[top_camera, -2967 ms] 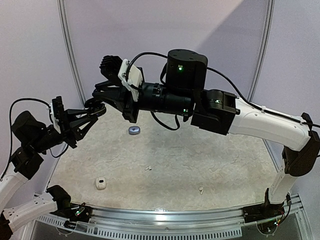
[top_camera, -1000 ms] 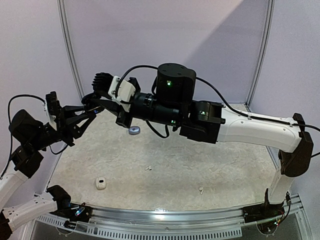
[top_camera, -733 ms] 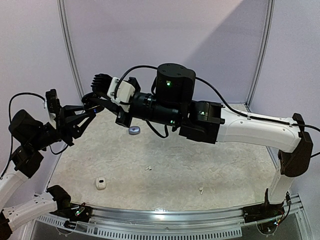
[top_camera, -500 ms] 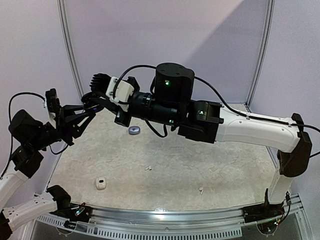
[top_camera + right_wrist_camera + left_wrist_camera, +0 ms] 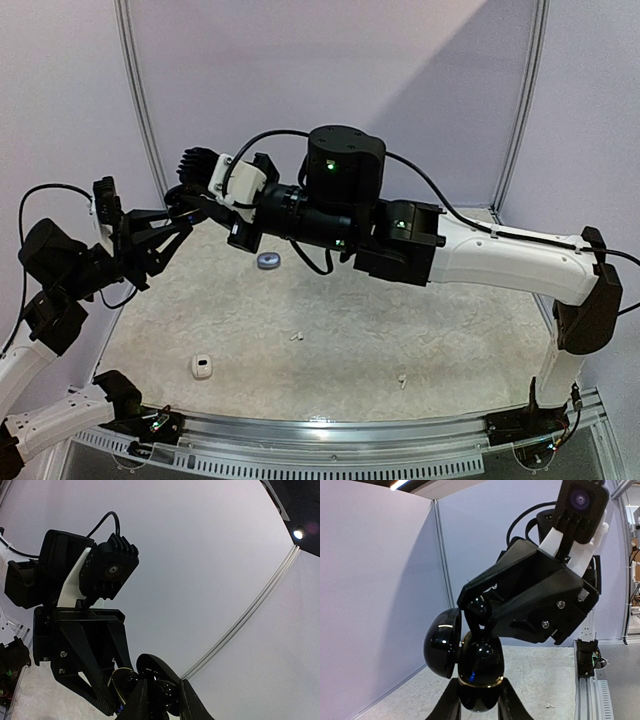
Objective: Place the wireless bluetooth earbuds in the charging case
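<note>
A glossy black charging case (image 5: pixel 480 666) stands with its lid (image 5: pixel 441 642) swung open to the left, and my left gripper (image 5: pixel 479 706) is shut on its lower half. From above, my right gripper (image 5: pixel 164 690) reaches into the case's mouth, opening around a small black earbud (image 5: pixel 169 694). The case's gold rim (image 5: pixel 120 677) shows just left of the right fingers. In the top view both grippers meet in the air at the far left: left gripper (image 5: pixel 180 226), right gripper (image 5: pixel 194 208). Two white earbuds (image 5: pixel 296 336) (image 5: pixel 401 380) lie loose on the table.
A blue-grey case (image 5: pixel 267 260) lies on the table under the right arm. A white case (image 5: pixel 202 367) sits near the front left. The left side wall (image 5: pixel 140 130) stands close behind the grippers. A metal rail (image 5: pixel 330 432) borders the table's near edge.
The left gripper has drifted slightly up and the right one down and left since three seconds ago. The black case stays in the left gripper and the right fingers stay at its mouth.
</note>
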`<state>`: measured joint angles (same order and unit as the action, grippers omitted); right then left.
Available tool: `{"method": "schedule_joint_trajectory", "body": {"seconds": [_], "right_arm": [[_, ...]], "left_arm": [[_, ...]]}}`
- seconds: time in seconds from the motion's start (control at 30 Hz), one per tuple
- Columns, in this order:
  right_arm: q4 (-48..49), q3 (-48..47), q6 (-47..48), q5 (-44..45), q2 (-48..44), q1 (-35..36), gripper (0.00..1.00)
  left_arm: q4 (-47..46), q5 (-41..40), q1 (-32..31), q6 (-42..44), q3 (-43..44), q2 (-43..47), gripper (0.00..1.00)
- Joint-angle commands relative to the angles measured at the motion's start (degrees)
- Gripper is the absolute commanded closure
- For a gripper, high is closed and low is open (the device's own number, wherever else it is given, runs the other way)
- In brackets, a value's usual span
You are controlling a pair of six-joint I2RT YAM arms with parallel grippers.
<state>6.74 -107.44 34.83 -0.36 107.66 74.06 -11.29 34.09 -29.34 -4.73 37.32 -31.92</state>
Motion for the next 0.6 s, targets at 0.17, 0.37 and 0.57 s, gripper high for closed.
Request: {"method": "schedule_joint_trajectory", "body": {"seconds": [0.17, 0.37, 0.57], "right_arm": [[-4.38, -1.58, -0.27, 1.8, 2.65, -0.5, 0.79], [-4.46, -1.7, -0.53, 2.59, 2.65, -0.61, 0.78], [-4.85, -1.81, -2.47, 4.38, 2.66, -0.9, 0.76]], "left_arm": [[-3.11, 0.04, 0.43, 0.34, -0.22, 0.17, 1.0], [-2.9, -0.06, 0.43, 0.21, -0.23, 0.19, 1.0], [-2.52, -0.86, 0.43, -0.54, -0.19, 0.19, 1.0]]}}
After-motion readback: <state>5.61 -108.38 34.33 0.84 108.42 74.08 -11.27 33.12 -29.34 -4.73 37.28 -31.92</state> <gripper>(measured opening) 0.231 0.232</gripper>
